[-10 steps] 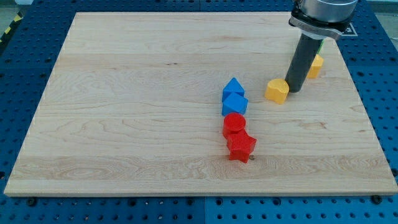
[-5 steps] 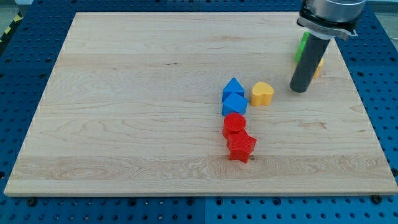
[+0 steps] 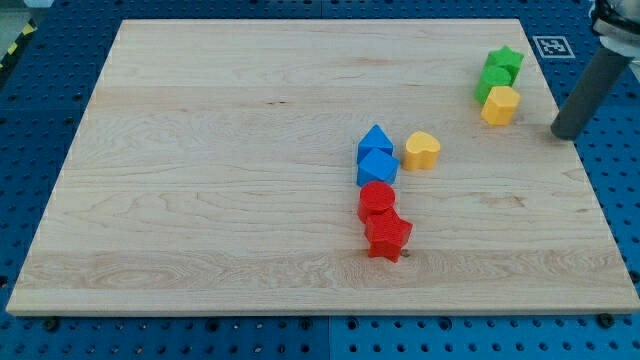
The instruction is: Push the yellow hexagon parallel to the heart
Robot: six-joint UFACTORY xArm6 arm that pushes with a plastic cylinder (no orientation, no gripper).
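Note:
The yellow hexagon (image 3: 500, 104) lies near the board's top right, touching a green block (image 3: 492, 81) just above it. The yellow heart (image 3: 422, 150) lies near the board's middle, just right of the blue blocks. My tip (image 3: 566, 132) is at the board's right edge, to the right of and slightly below the yellow hexagon, apart from it.
A green star (image 3: 505, 59) sits above the green block. Two blue blocks (image 3: 376, 157), a red cylinder (image 3: 377, 198) and a red star (image 3: 388, 237) form a column near the middle. A marker tag (image 3: 548, 45) is at the top right corner.
The yellow heart slid left, close to the blue blocks, then stayed. My tip has moved right, away from the heart to the board's right edge, uncovering the yellow hexagon.

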